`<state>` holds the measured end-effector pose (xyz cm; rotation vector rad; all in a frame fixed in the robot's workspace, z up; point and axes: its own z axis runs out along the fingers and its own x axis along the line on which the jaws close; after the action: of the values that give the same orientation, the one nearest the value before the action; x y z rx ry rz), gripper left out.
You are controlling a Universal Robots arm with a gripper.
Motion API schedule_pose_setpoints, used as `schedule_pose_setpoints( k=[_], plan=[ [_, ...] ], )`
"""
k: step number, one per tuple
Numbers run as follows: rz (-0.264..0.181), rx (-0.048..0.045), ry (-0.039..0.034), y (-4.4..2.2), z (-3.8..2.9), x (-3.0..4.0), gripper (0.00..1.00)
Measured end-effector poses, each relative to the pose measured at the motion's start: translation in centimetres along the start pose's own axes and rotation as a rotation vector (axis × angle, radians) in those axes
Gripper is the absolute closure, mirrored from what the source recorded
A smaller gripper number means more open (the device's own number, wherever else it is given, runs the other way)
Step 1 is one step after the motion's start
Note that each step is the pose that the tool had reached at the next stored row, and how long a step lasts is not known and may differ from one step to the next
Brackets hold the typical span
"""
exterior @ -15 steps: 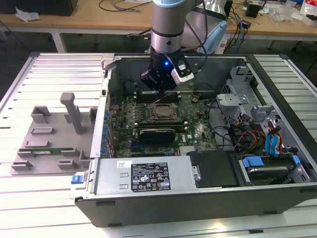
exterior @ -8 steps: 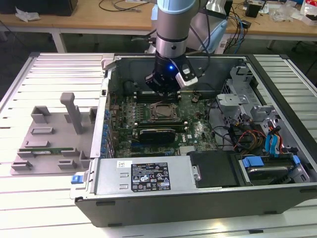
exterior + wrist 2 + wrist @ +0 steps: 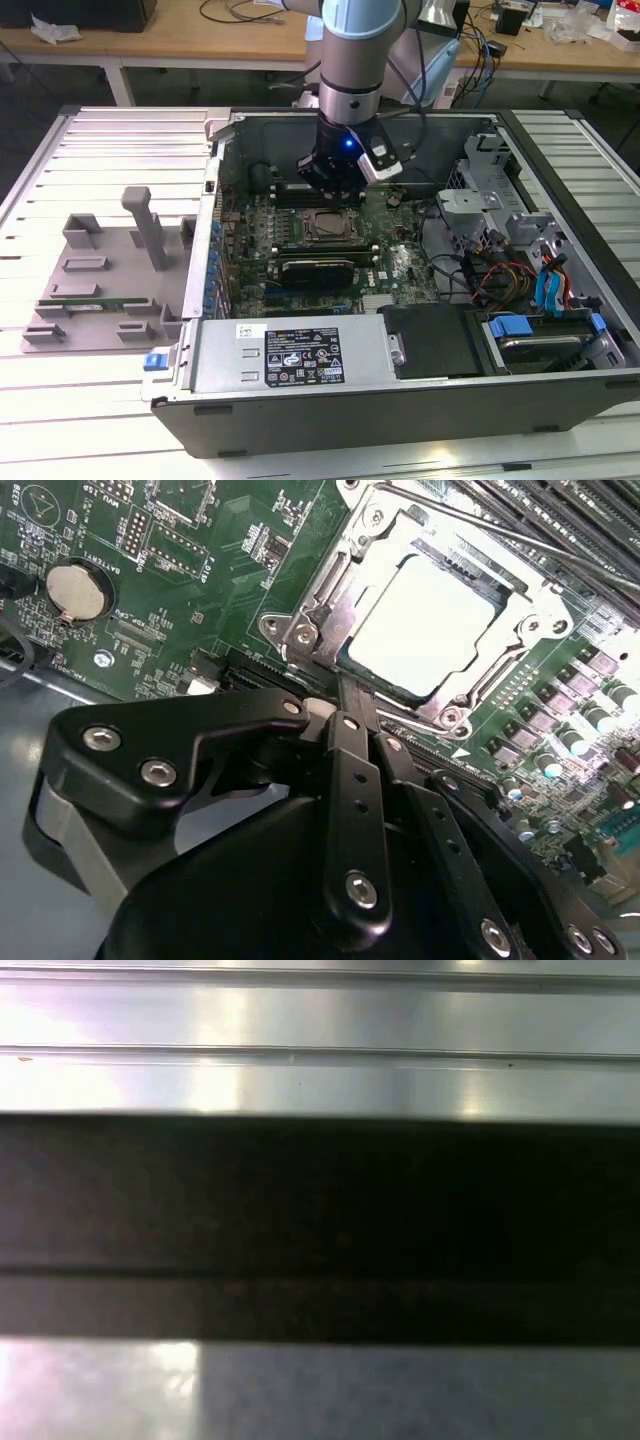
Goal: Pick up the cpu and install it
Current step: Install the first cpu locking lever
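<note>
The cpu (image 3: 430, 620), a flat square chip with a bright silver top, lies in the motherboard socket inside a metal retention frame (image 3: 300, 630). In the exterior view, the cpu (image 3: 328, 227) sits mid-board in the open computer case. My gripper (image 3: 330, 188) hangs just above and behind the socket. In the second wrist view, the black fingers (image 3: 350, 730) run together to a tip, and my gripper (image 3: 345, 680) is shut with nothing in it. Its tip is at the edge of the socket frame, beside the chip.
A black graphics card (image 3: 318, 268) lies just in front of the socket. The power supply (image 3: 300, 355) is at the case front, with drive cages and cables (image 3: 530, 290) on the exterior view's right. A grey plastic tray (image 3: 100, 270) sits on the exterior view's left. A coin battery (image 3: 75, 590) is on the board.
</note>
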<state>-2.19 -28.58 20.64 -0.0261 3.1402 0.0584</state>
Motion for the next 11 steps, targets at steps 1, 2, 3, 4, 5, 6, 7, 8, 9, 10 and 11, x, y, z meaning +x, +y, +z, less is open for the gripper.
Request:
schedule_pose_setpoints(
  k=[1, 2, 3, 4, 5, 6, 7, 8, 9, 10, 11],
  plan=[
    [0.000, 0.0000, 0.0000, 0.00, 0.07, -0.04, 0.89],
    [0.000, 0.0003, 0.0003, -0.02, 0.20, -0.12, 0.89],
    [0.000, 0.0004, 0.0004, -0.03, 0.34, -0.23, 0.89],
    [0.000, -0.0001, -0.0001, -0.02, 0.41, -0.28, 0.89],
    [0.000, 0.0002, 0.0001, -0.02, 0.41, -0.29, 0.89],
    [0.000, 0.0003, 0.0001, -0.03, 0.41, -0.30, 0.89],
    [0.000, 0.0001, 0.0000, -0.03, 0.42, -0.30, 0.89],
    [0.000, 0.0000, 0.0000, -0.02, 0.39, -0.31, 0.89],
    [0.000, -0.0004, -0.0003, -0.01, 0.34, -0.31, 0.89],
    [0.000, -0.0001, -0.0006, -0.01, 0.25, -0.31, 0.89],
    [0.000, 0.0000, -0.0002, -0.01, 0.13, -0.31, 0.89]
  ],
)
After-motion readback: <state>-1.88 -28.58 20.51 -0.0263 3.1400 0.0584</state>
